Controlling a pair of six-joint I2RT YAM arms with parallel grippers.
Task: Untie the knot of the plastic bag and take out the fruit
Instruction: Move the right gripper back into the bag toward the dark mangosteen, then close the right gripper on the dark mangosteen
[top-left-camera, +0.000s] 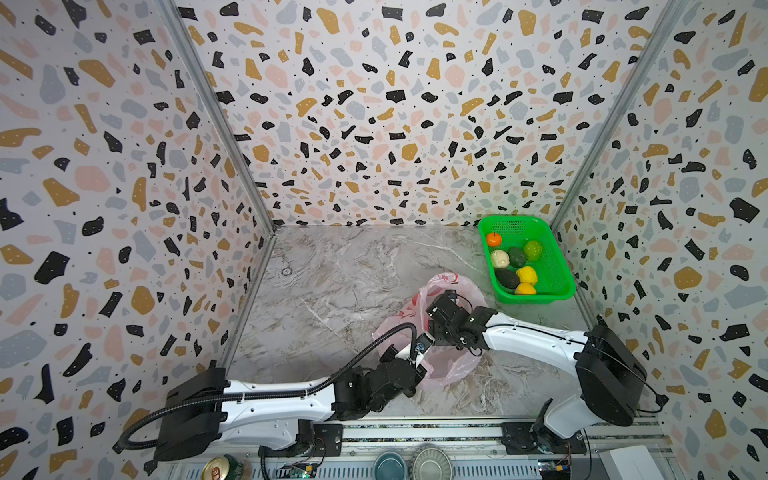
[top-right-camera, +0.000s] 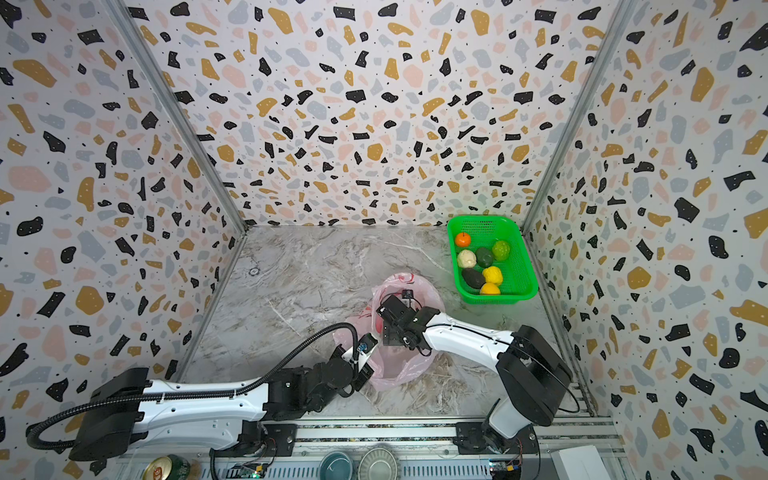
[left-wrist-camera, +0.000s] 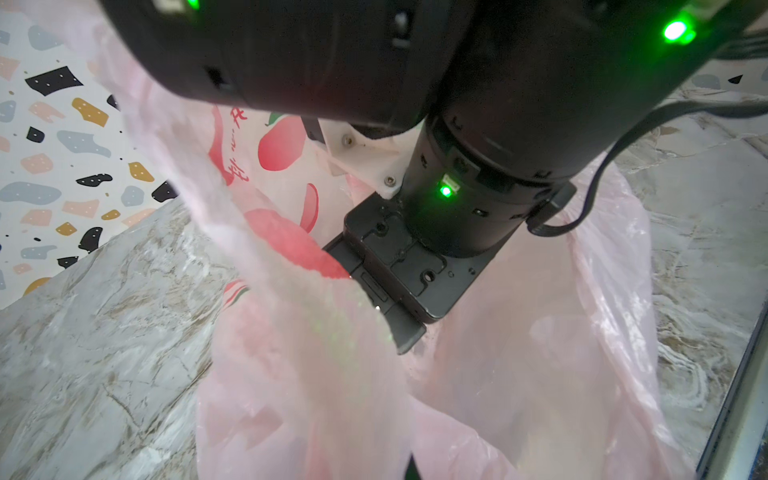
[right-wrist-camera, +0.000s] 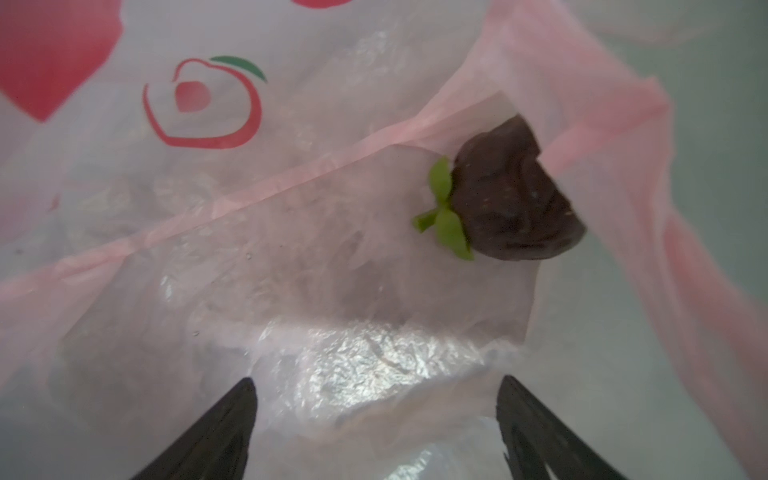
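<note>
Clamping the plastic bag rim with left hand, right hand spread inside.

We find the right pincer inside the plastic bag, which lies on the table. One fruit lies in the bag ahead of the pincer's tips. Farther back than the pincer and to its right stands the basket, holding the other fruit pieces.
</note>
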